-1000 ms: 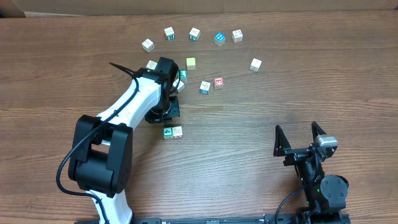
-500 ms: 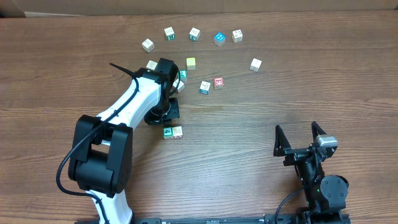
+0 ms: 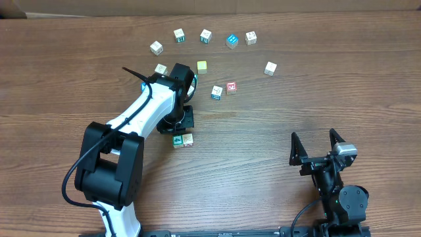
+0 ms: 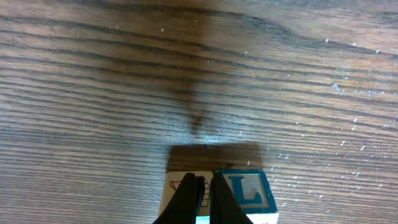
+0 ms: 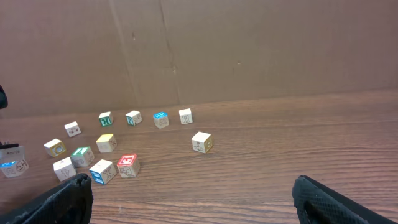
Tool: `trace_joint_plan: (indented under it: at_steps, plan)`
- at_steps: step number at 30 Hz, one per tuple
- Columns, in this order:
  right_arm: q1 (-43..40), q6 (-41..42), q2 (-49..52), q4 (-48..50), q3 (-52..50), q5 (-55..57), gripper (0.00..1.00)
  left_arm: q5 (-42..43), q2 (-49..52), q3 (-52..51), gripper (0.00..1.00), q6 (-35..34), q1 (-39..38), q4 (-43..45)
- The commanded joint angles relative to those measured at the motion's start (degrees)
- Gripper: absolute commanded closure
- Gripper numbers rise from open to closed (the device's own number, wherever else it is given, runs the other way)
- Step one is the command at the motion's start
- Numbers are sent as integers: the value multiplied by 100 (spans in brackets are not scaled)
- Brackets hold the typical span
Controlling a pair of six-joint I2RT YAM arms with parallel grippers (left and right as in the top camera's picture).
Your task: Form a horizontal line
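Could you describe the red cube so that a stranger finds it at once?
On the wooden table, find the plain yellow cube below the far row of cubes. Lower right of it lies a pair: a blue cube and, on the right, the red cube, its top red, not blue.

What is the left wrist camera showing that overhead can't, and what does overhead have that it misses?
Left wrist only: the left gripper, jaws shut, tips before the seam between a white picture cube and the "L" cube, letter readable. Overhead only: loose cubes beyond like the yellow cube, and the right gripper, jaws open, far off. Both: the wooden table, and a green cube and a white cube side by side by the left arm.
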Motion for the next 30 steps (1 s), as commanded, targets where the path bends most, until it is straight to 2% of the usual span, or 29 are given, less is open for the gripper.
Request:
trace_joint_plan:
  at_steps: [1, 5, 12, 19, 23, 28, 30]
  plan:
    - [31, -44, -57, 33, -55, 7, 0, -22, 61, -26, 96, 66, -33, 0]
    - [31, -44, -57, 33, -55, 7, 0, -66, 61, -26, 96, 66, -33, 33]
    - [31, -44, -57, 33, -55, 7, 0, -761, 61, -26, 95, -118, 59, 313]
    - [31, -44, -57, 33, -55, 7, 0, -935, 61, -26, 84, -238, 448, 553]
    - [31, -44, -57, 33, -55, 7, 0, -1008, 61, -26, 82, -238, 787, 560]
    - [31, -44, -57, 33, -55, 7, 0, -1005, 61, -26, 55, -238, 1189, 555]
    - [31, -44, -57, 33, -55, 7, 0, -1003, 61, -26, 31, -238, 1290, 553]
